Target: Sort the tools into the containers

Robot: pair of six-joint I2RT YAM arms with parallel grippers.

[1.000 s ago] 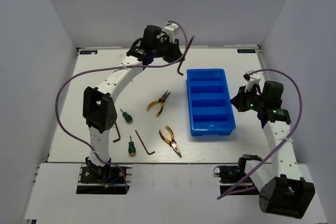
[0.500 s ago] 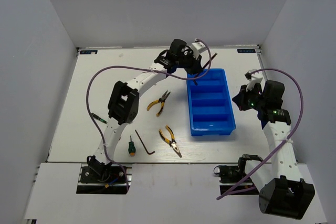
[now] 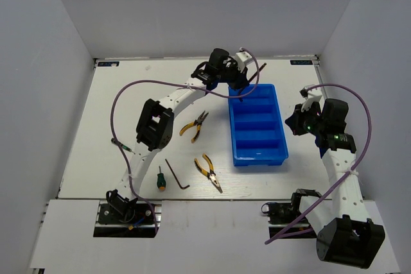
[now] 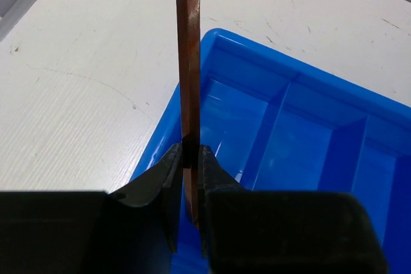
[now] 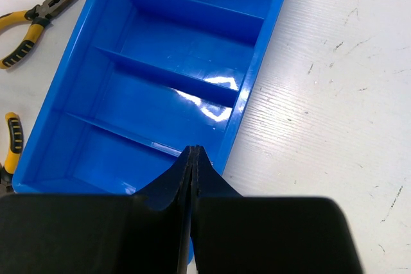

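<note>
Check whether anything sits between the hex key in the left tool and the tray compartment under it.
Nothing visible. The left tool holds the hex key upright over the blue tray's far-end compartment, which looks bare beneath it. The nearest divider stands off to the side.

White work table (image 3: 109,113): matt surface, lightly scratched. Plain pale walls (image 3: 192,11) enclose the left, far and right sides. Far-left corner label (image 3: 108,64) and far-right corner label (image 3: 300,62): small, dark
</note>
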